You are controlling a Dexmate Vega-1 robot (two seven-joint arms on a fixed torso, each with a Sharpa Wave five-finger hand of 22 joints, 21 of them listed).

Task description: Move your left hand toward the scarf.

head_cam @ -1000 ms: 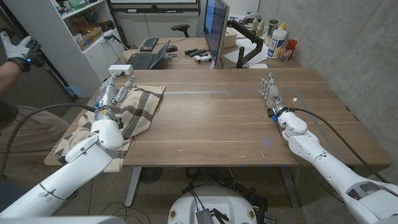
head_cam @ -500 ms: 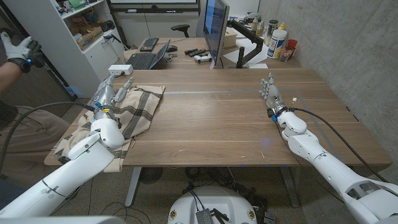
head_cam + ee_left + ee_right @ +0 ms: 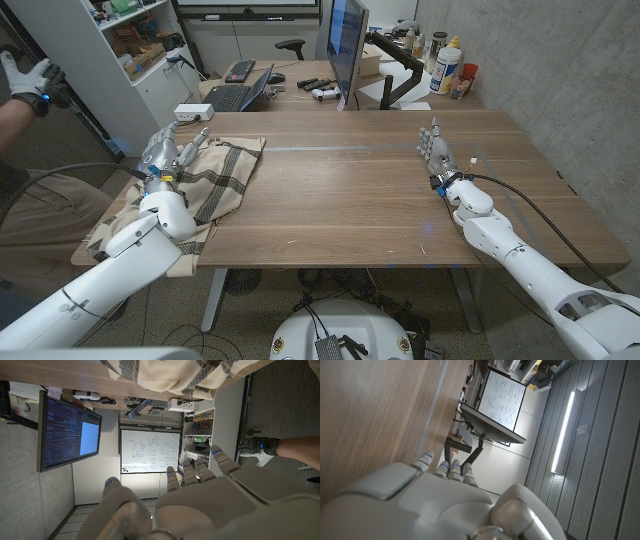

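- While over the scarf (image 3: 215, 175) at worktop (image 3: 360, 200) left edge: left hand (image 3: 172, 152) open, empty; still well above the scarf.
- Right hand (image 3: 435, 148): fingers extended, holding nothing.

Office or lab room, shown by monitor (image 3: 347, 45), laptop (image 3: 240, 92), whiteboard (image 3: 145, 451), shelving unit (image 3: 120, 50), office chair (image 3: 291, 46)

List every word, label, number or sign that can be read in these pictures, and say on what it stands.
No text is readable.
Monitor: lines of text, too small to read.
Whiteboard: drawings and writing, too blurred to read.
Bottles behind the table: labels too small to read.
Scarf: only a check pattern, no label seen.
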